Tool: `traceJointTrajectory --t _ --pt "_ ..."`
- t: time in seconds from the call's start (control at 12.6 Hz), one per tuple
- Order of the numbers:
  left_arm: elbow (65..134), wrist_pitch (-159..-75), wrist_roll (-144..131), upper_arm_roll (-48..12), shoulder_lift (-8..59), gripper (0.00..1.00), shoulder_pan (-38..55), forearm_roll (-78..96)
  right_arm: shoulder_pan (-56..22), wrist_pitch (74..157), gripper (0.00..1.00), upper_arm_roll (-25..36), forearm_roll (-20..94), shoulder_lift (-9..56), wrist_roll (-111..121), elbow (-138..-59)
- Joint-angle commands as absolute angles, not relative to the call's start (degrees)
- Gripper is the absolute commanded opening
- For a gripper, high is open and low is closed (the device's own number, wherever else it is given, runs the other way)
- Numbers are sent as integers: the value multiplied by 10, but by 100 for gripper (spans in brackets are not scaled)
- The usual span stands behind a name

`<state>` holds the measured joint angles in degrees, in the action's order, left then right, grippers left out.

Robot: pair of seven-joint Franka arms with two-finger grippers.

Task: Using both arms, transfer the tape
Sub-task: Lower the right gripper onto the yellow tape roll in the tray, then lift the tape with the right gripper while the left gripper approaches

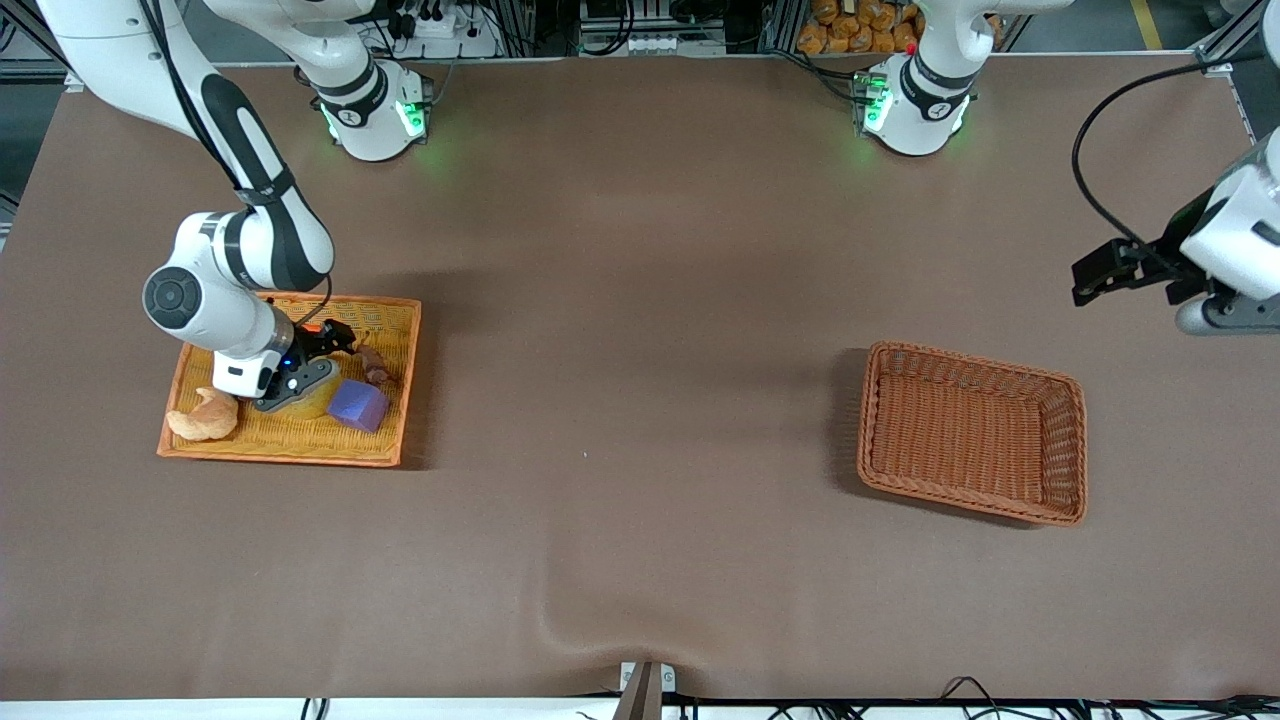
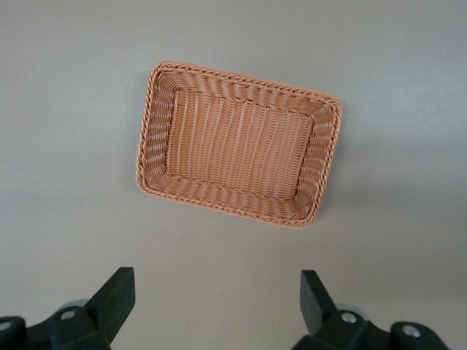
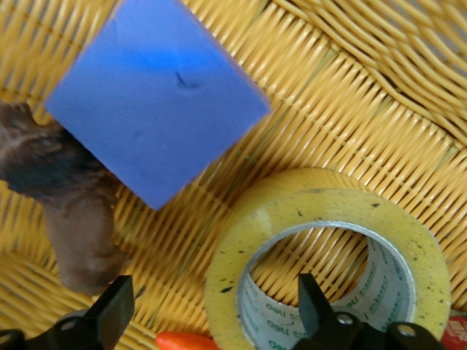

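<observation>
Looking down through the right wrist view, I have the tape point(image 3: 328, 266) lying flat on its side in the tray point(image 3: 365, 95), hole facing up, directly under the right gripper point(image 3: 211, 310). Its 2 fingers are spread: 1 fingertip point(image 3: 310, 295) sits over the hollow core and the other point(image 3: 117, 302) hangs outside the yellow wall, so the near wall of the roll lies between them. I cannot see contact yet; nothing is pinched. A ring has no long axis to line up with, so what matters is straddling that wall, and I judge a straight descent would do it.

From the front view, the tape point(image 1: 312, 402) is mostly hidden by the right gripper point(image 1: 300, 378), just beside the purple block point(image 1: 359, 406), with a brown object point(image 1: 375, 365) next to that block and a croissant-like piece point(image 1: 204, 417) lying nearer the camera edge of the tray point(image 1: 395, 330).

The right arm is clearly the nearer 1. My left gripper point(image 2: 217, 302) waits with fingers spread wide and holding nothing, up over the table by the empty basket point(image 2: 149, 109) at its own end.
</observation>
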<state>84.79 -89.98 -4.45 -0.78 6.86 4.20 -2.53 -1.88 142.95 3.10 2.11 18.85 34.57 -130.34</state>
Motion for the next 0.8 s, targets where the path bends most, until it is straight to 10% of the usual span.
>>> traceJointTrajectory --t 0.0,0.08,0.24,0.32,0.72 --pt "846 -914 -54 -9 95 100 39 -33 -11 1434 78 28 30 197 367 -1298" --pt "846 -918 -54 -10 105 100 40 -26 -8 1433 67 28 30 197 373 -1298" --pt "846 -941 -54 -11 139 100 52 3 -2 1428 9 27 30 196 375 -1297" --pt "850 -953 -55 -13 153 100 56 4 -2 1425 0 28 30 189 375 -1296" --pt "942 -1039 -71 -15 133 100 56 6 -8 1263 0 27 31 128 368 -1212"
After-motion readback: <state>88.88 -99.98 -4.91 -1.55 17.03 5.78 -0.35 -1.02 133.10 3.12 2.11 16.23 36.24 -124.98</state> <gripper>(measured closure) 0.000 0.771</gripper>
